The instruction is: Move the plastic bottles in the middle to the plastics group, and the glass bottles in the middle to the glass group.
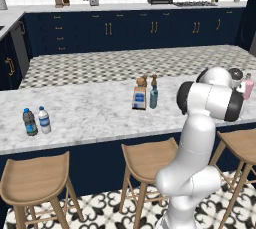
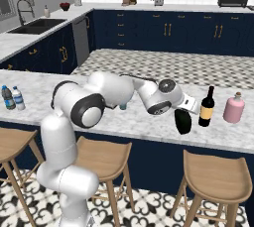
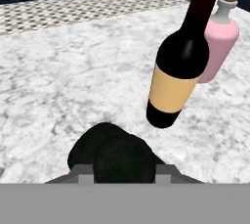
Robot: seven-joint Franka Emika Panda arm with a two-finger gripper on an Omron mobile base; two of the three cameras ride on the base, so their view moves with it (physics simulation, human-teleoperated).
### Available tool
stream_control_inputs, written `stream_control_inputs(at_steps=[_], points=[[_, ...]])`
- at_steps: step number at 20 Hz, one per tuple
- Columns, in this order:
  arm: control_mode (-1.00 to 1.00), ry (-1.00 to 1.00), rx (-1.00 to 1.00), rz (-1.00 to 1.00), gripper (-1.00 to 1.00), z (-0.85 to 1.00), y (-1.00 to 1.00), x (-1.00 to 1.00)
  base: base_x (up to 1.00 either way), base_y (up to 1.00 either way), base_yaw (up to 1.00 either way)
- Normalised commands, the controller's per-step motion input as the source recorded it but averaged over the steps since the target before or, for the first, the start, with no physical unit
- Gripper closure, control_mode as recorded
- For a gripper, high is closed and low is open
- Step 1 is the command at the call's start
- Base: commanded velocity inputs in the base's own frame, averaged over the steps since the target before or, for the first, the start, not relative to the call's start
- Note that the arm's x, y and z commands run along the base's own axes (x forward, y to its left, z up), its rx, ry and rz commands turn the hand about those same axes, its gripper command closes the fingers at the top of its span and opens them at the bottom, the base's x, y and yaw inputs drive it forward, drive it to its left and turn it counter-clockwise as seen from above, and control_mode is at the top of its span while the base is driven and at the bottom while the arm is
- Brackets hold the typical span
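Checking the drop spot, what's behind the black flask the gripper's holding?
Behind the black flask on the marble counter stand the wine bottle and the pink bottle, the pink one partly covered by the wine bottle.

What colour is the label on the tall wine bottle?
Yellow-orange label on the dark wine bottle, clearest in the hand view.

Wine bottle [image 3: 178,71] runs off the hand view's top edge at one o'clock, neck cut short. Black flask [image 3: 114,152] loses its lower part behind the fingertips at six o'clock. From the left base camera, the arm's elbow covers a small part of the pink bottle [image 1: 247,87] at three o'clock, and labels on the two small water bottles [image 1: 37,121] are too small to read
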Motion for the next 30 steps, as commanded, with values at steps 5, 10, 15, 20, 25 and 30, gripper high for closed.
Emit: stream_control_inputs(at_steps=[5,10,15,20,25,30], points=[[-1.00,0.00,0.00,0.00,1.00,-0.07,0.00,0.12,0.00,0.00,0.00],[-1.00,0.00,0.00,0.00,1.00,0.00,-0.01,0.46,0.00,0.00,0.00],[-1.00,0.00,0.00,0.00,1.00,-0.02,-0.01,0.12,0.00,0.00,0.00],[-1.00,0.00,0.00,0.00,-1.00,-0.01,-0.01,0.00,0.00,0.00,0.00],[-1.00,0.00,0.00,0.00,-1.00,0.00,0.00,0.00,0.00,0.00,0.00],[-1.00,0.00,0.00,0.00,-1.00,0.00,0.00,0.00,0.00,0.00,0.00]])
